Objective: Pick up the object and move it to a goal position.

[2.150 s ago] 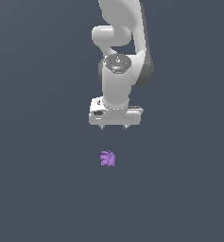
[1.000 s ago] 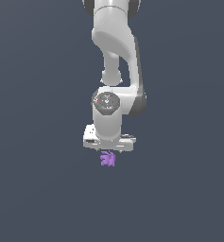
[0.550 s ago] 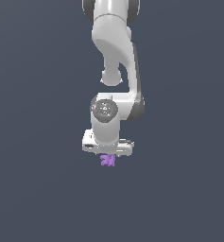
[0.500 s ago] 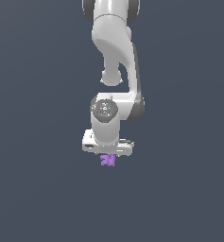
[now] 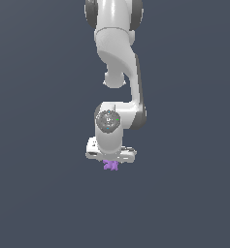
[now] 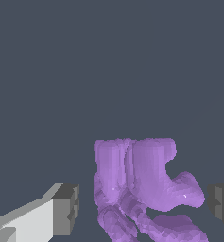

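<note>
Straddling: we have the gripper [image 6: 142,205] set wide, one finger [image 6: 66,208] on each side of the object [image 6: 146,182], neither touching, so closing should pinch its lumpy middle.
Object: on the floor, right under our hand [image 5: 110,154], purple knobs [image 5: 110,165] peeking below.
Arm: reaching straight down, wrist vertical, low over the floor.

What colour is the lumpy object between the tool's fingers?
Bright purple object, all one colour; the wrist view shows it best.
</note>
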`<state>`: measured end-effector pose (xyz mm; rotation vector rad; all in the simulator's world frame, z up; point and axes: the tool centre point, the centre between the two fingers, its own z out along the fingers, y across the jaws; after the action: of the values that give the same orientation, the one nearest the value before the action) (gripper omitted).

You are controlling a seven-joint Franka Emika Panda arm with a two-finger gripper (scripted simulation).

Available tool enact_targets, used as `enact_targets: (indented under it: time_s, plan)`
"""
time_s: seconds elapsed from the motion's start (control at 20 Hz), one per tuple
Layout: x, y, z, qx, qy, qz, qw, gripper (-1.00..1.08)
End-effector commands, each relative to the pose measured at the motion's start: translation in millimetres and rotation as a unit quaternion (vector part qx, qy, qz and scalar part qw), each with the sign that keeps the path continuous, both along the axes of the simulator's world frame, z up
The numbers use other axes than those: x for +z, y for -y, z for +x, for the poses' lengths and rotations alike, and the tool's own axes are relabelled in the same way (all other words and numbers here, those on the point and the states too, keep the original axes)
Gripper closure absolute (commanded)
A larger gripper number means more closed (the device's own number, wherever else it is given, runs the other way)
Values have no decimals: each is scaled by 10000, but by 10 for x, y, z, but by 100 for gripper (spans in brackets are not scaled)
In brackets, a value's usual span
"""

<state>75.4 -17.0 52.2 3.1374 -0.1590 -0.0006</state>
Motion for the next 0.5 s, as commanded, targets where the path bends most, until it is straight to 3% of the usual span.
enact_targets:
  time_s: [0.0, 0.3, 0.35, 0.45]
  plan:
    - [-118, 0, -2, -1, 0, 0, 10000, -92]
    - [-177, 0, 13, -1, 0, 0, 10000, -92]
    - [-177, 0, 13, -1, 0, 0, 10000, 108]
    - [-177, 0, 13, -1, 0, 0, 10000, 108]
